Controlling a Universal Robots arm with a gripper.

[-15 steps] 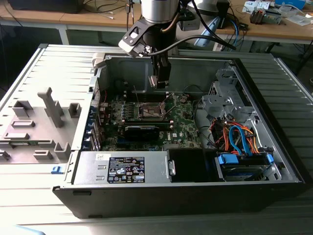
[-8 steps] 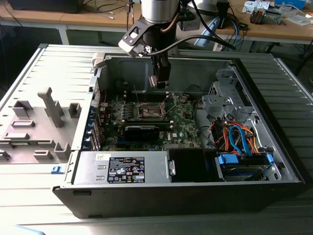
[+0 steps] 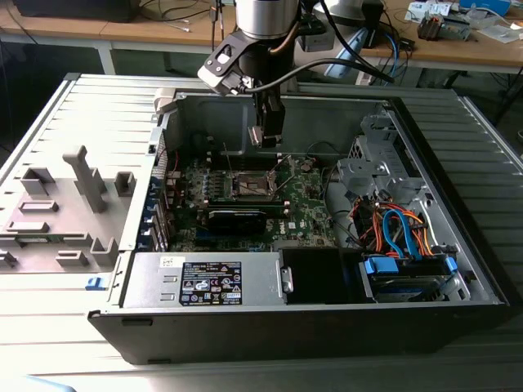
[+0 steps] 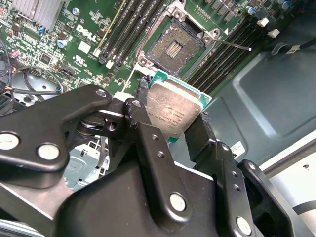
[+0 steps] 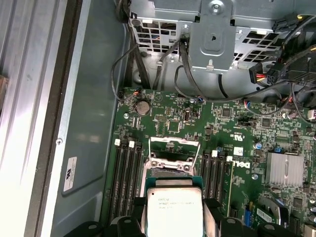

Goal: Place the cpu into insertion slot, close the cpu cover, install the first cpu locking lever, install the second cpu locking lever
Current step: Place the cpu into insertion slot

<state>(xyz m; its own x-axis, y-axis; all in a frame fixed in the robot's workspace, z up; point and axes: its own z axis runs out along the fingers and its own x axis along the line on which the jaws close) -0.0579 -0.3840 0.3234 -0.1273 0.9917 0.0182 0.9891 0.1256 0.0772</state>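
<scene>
Black claw [image 4: 174, 114] gripping flat square silvery-grey cpu [image 4: 170, 106], above empty dark-centred metal-rimmed insertion slot [image 4: 175, 47], green circuit board [image 4: 79, 59]

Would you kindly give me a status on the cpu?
Gripper shut on cpu. Insertion slot uncovered, empty, cpu not yet in. Nothing blocking in view.

- Our arm [image 3: 265, 16] hangs straight down from above, the wrist nearly vertical.
- Our hand [image 3: 266, 137] points downward.
- Its two black fingers [image 4: 146, 129] clamp the cpu [image 4: 173, 108] by two opposite edges and hold it lifted.
</scene>
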